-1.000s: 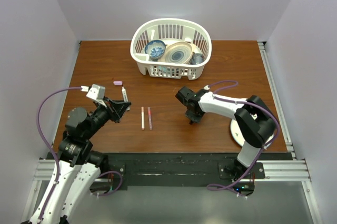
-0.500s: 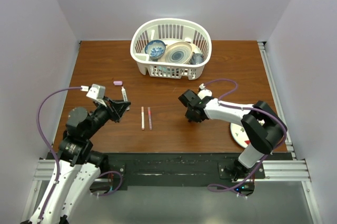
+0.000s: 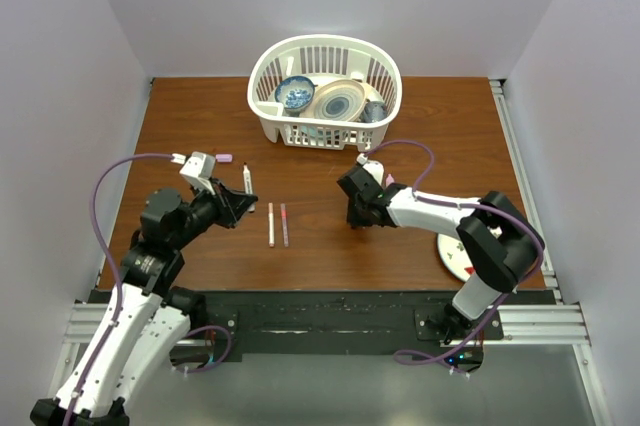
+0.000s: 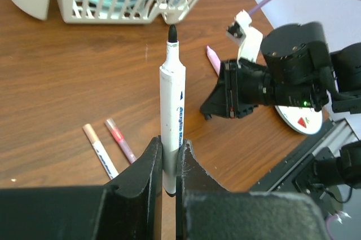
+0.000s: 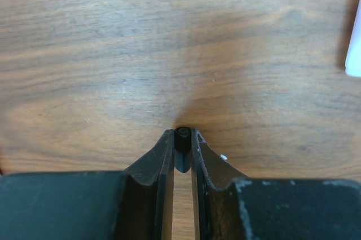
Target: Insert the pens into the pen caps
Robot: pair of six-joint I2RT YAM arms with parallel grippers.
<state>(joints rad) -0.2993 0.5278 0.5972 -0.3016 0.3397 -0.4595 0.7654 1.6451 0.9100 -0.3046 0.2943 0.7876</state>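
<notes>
My left gripper (image 3: 243,208) (image 4: 169,145) is shut on a white pen with a black tip (image 3: 247,180) (image 4: 171,105), which it holds upright above the table. Across from it, my right gripper (image 3: 352,216) (image 5: 181,136) is shut on a small black pen cap (image 5: 181,138), the cap's open end showing between the fingertips. Two more pens lie side by side on the wood between the arms: a white one with a red end (image 3: 271,224) (image 4: 100,152) and a pink-maroon one (image 3: 285,225) (image 4: 119,140). A lilac-pink highlighter (image 3: 388,181) (image 4: 213,60) lies behind the right wrist. A small pink cap (image 3: 224,158) lies far left.
A white basket (image 3: 265,86) holding bowls and a plate stands at the back centre. A white disc (image 3: 450,256) (image 4: 299,120) lies beside the right arm's base. The black rail runs along the table's near edge.
The left arm has carried its pen just a little to the right. The right gripper has swung left and back, still shut on the black cap.
</notes>
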